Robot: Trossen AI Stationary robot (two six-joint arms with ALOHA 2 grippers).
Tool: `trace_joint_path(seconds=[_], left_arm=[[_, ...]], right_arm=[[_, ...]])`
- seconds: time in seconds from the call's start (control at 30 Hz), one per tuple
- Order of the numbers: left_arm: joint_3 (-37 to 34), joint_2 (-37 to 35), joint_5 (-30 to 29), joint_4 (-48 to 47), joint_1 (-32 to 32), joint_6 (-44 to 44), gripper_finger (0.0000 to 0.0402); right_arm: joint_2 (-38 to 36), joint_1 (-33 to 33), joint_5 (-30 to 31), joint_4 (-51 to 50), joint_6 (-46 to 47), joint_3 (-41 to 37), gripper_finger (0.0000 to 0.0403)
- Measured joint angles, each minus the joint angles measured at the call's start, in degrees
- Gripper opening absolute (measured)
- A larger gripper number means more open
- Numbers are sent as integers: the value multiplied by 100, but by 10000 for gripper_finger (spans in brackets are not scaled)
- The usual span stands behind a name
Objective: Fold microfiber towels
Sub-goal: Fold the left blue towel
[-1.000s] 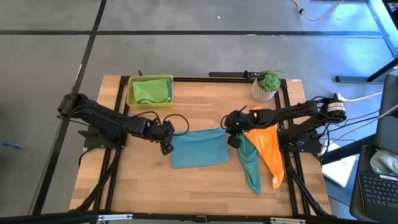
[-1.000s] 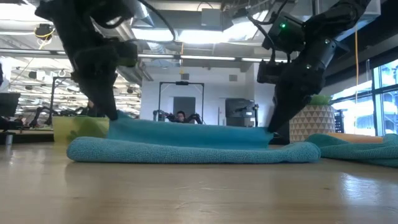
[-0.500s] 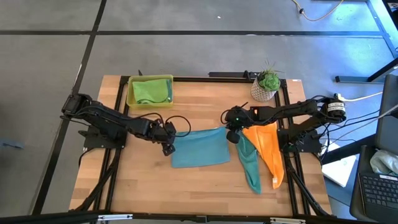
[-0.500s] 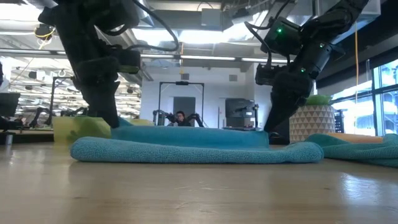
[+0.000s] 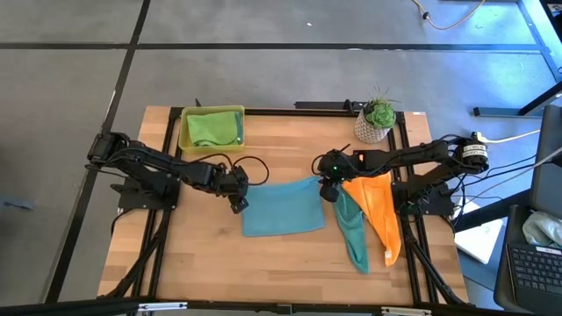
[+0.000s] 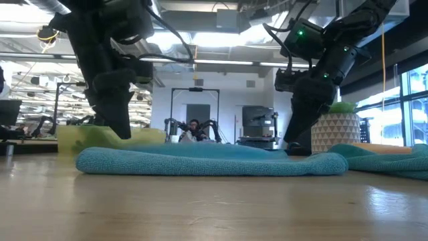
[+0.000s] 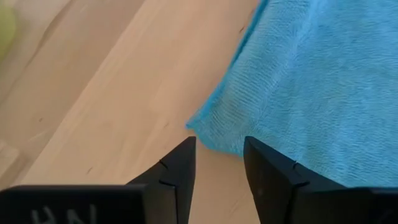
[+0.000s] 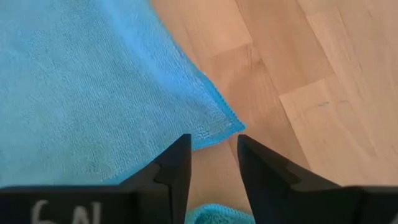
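Note:
A light blue microfiber towel [image 5: 279, 209] lies folded flat on the middle of the wooden table; it also shows in the low view [image 6: 210, 161]. My left gripper [image 5: 239, 200] stands open just off the towel's far left corner [image 7: 194, 126]. That corner lies on the wood just beyond the fingertips of my left gripper [image 7: 219, 144]. My right gripper [image 5: 328, 191] stands open at the far right corner [image 8: 235, 124], which lies ahead of its fingertips in the wrist view of my right gripper [image 8: 213, 142]. A teal towel [image 5: 353, 233] and an orange towel [image 5: 379, 211] lie crumpled at the right.
A yellow-green tray [image 5: 186, 140] at the far left holds a lime green towel [image 5: 209, 129]. A potted plant [image 5: 378, 118] stands at the far right. Bare wood lies along the near edge [image 5: 263, 272].
Both grippers have opened and let go of the light blue towel's far corners. The upper layer, held up between them a second ago, has dropped and now lies flat on the layer beneath.

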Motion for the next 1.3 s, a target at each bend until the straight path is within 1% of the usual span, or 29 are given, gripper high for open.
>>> trace_joint_path(seconds=[0.17, 0.23, 0.3, 0.4, 0.47, 0.53, 0.57, 0.63, 0.77, 1.0, 1.07, 1.17, 1.3], left_arm=[[1, -2, 16, -205, 33, -98, 127], [1, -57, 113, -205, 11, -135, 127], [54, -119, 258, -214, -35, -174, 127], [209, -313, 403, -187, -201, -190, 128], [296, -468, 447, 47, -386, -71, 128], [326, -595, 528, 469, -605, 146, 128], [329, -636, 566, 652, -729, 252, 128], [329, -647, 587, 887, -983, 468, 128], [329, -528, 576, 1087, -1498, 752, 128], [329, -222, 584, 1338, -2175, 795, 128], [329, -81, 558, 1354, -2291, 805, 130], [329, 226, 528, 1304, -2362, 917, 139], [329, 542, 502, 1356, -2326, 959, 159]], right_arm=[[-5, -2, 246, -518, 348, 0, 133], [-9, -2, 232, -853, 455, 48, 133], [-13, 0, 45, -1224, 516, 191, 133], [-71, 0, -512, -1622, 575, 414, 133], [-171, -2, -1246, -1467, 585, 500, 133], [-245, 31, -2042, -1097, 717, 529, 133], [-255, 74, -2283, -1023, 798, 527, 133], [-256, 237, -2406, -974, 914, 523, 133], [-251, 695, -2341, -909, 920, 516, 133], [-286, 1685, -1486, -774, 1599, 514, 133], [-286, 1963, -1215, -757, 1771, 514, 133], [-286, 2265, -840, -714, 1785, 514, 133], [-272, 2504, -323, -672, 1504, 511, 134]])
